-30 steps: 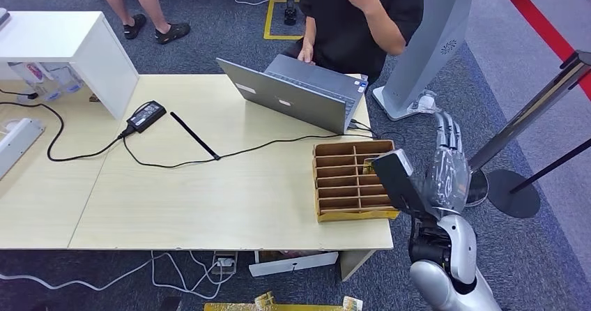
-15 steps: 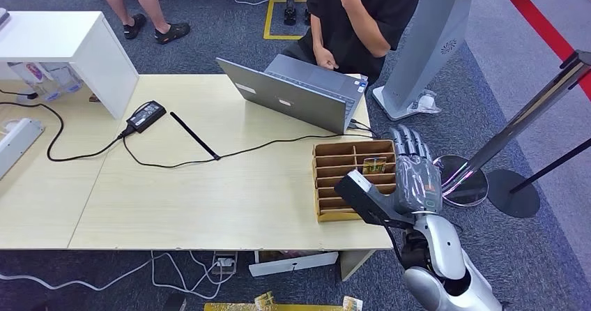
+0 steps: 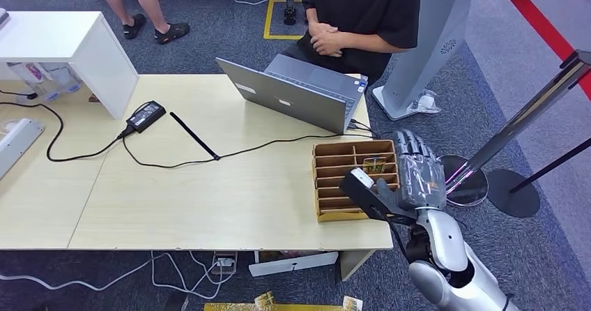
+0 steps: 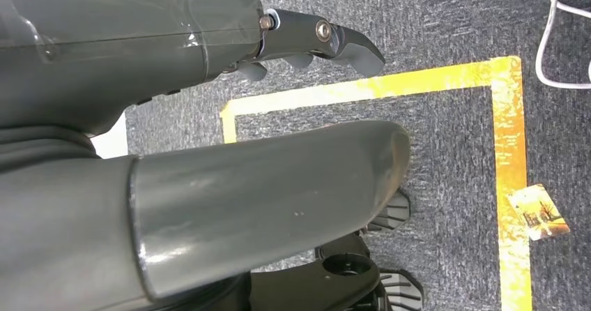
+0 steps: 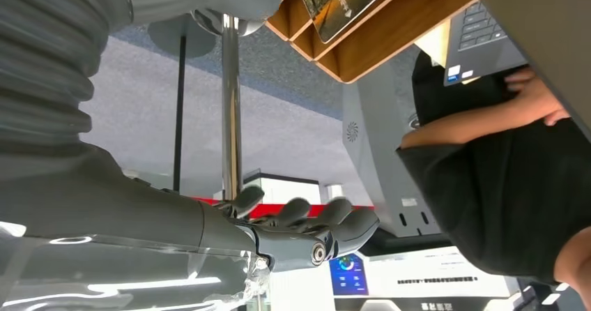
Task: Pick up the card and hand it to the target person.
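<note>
My right hand (image 3: 417, 178) hovers at the near right corner of the pale wooden table (image 3: 209, 206), fingers spread and holding nothing, just right of the brown slotted wooden organiser box (image 3: 334, 178). The small yellow-green picture card (image 3: 375, 164) stands in a slot on the box's right side, close beside my fingers; I cannot tell whether they touch it. My left hand (image 4: 209, 150) hangs over grey carpet marked with yellow tape (image 4: 512, 185), its fingers apart around nothing. Beyond the open grey laptop (image 3: 300, 91) at the far edge, a person in a black shirt (image 3: 366, 11) sits with hands clasped. A black power adapter (image 3: 145, 116) with its cable lies far left.
</note>
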Controlling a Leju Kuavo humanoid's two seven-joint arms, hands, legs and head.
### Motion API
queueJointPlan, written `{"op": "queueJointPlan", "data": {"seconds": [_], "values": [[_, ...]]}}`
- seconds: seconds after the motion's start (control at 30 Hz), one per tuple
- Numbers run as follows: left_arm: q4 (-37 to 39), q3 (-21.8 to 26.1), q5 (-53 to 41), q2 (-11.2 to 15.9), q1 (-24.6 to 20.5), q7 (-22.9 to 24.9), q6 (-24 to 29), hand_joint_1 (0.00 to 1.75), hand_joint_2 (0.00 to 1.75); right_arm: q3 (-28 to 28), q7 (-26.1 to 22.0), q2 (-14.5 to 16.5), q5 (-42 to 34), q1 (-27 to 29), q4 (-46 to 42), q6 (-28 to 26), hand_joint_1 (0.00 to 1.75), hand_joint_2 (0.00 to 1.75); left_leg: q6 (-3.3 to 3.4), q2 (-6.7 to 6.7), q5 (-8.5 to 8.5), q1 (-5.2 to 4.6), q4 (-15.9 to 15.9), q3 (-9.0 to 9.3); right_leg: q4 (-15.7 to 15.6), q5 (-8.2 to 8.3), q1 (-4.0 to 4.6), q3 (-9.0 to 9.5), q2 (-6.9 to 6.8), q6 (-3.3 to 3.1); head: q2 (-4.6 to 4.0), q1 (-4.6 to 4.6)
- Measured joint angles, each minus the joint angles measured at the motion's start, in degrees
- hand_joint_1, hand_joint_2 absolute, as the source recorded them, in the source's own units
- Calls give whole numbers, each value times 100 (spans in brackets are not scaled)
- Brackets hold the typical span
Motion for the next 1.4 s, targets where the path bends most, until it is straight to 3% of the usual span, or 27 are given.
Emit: {"op": "queueJointPlan", "data": {"seconds": [0.3,0.97,1.27,1.4], "values": [[0,-61,-51,0,-25,74,-1,0,0,-3,39,-9,-279,-140,236,-405,26,175,0,0,0,0,0,0,0,0,0,0,0,0,0,-1],[0,-103,-108,0,-45,98,-1,0,0,0,-62,19,-638,-257,629,-602,31,175,0,0,0,0,1,-2,0,0,0,1,-1,0,0,-1],[0,-137,-195,-4,-137,184,-20,0,0,99,-272,337,-973,-546,1011,-697,34,175,0,0,0,0,0,-2,2,0,0,1,0,0,0,-1],[0,-166,-205,-3,-146,192,-20,0,0,162,-313,439,-1144,-648,1238,-766,47,175,0,-1,0,0,1,-3,1,0,0,1,-2,0,0,-1]]}}
